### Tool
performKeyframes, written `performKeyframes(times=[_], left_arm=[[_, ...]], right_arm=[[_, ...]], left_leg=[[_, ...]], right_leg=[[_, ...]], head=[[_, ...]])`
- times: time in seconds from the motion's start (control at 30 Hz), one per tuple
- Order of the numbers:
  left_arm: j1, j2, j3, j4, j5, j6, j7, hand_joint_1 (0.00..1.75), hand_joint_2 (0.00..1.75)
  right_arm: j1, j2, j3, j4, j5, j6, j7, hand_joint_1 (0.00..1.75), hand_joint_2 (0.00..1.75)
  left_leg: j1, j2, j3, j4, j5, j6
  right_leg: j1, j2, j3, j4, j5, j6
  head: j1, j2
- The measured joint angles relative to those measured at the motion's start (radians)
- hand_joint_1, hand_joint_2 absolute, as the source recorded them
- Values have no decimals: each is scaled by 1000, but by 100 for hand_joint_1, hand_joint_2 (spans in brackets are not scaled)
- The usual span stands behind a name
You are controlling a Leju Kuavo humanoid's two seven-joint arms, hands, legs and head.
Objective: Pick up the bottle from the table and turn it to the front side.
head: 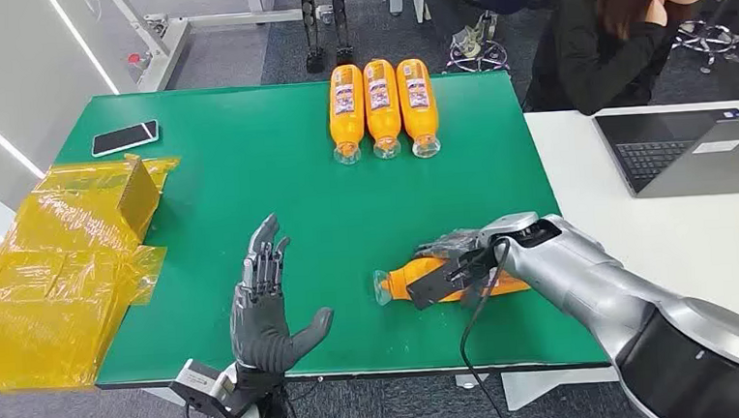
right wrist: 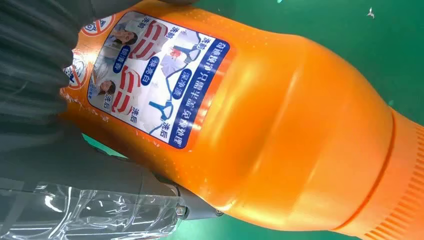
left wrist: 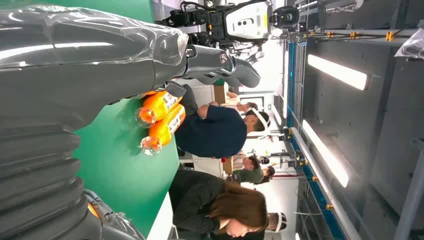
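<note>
1. At near left, the left hand point(head: 273, 312) is held upright, fingers spread, grasping nothing.
2. Near right on the table point(head: 247, 168), the lying bottle point(head: 404, 282) is clasped by the right hand point(head: 461, 262).
3. Grasping appears under way; lifting and rotating the label forward would be called for next.

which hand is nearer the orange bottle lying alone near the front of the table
Right. The right hand is wrapped over the lone orange bottle, gripping it. The left hand is raised, fingers spread, apart from it over the green table.
</note>
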Motion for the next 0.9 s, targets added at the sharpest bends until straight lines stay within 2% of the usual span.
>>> performKeyframes(times=[0.3,0.43,0.6,0.77,0.9], left_arm=[[-1,-8,12,8,-6,1,0,0,175],[0,-9,16,9,-10,1,0,0,175],[7,-10,27,9,-24,-3,0,0,175],[16,-14,42,9,-25,-3,0,0,175],[24,-14,49,7,-26,10,0,0,175]], right_arm=[[-15,6,22,2,-12,-19,0,175,175],[-15,8,28,2,-19,-63,2,175,175],[-11,6,33,-5,-50,-186,30,175,175],[-18,-3,36,-17,-48,-265,54,175,175],[-33,-21,23,-56,-9,-482,131,175,175]], left_leg=[[0,0,2,0,0,0],[0,0,2,0,0,0],[0,0,1,0,0,0],[0,0,1,0,0,0],[0,0,1,0,0,0]], right_leg=[[0,0,2,0,0,0],[0,0,2,0,0,0],[0,0,2,0,0,0],[0,0,1,0,0,0],[0,1,1,0,0,0]], head=[[0,0],[0,0],[0,0],[0,0],[0,0]])
